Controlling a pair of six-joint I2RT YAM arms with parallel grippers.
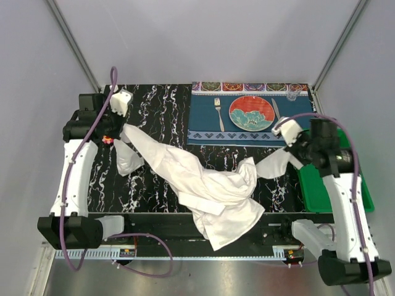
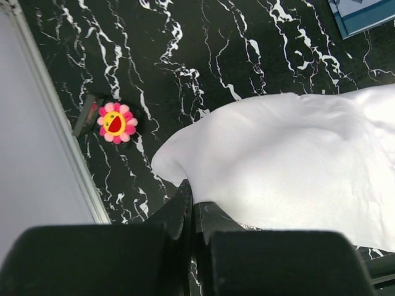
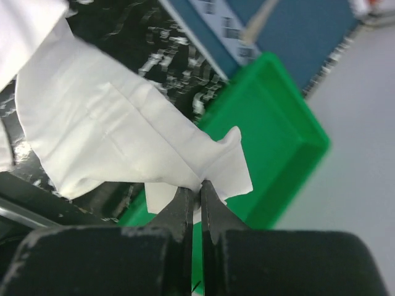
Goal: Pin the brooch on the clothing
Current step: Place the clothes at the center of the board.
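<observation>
White shirt [image 1: 210, 185]; pink brooch [image 2: 116, 123] (yellow centre).

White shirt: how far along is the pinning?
Done: nothing pinned. In hand: left claw and right claw each pinch the large white thin-fabric shirt. Left: the tiny pink-petalled, yellow-centred flower brooch lies untouched on the black marble table.

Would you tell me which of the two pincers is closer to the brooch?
The left pincer: the brooch lies beside it; the right pincer grips the shirt across the table.

Seemingly no legible text anywhere
</observation>
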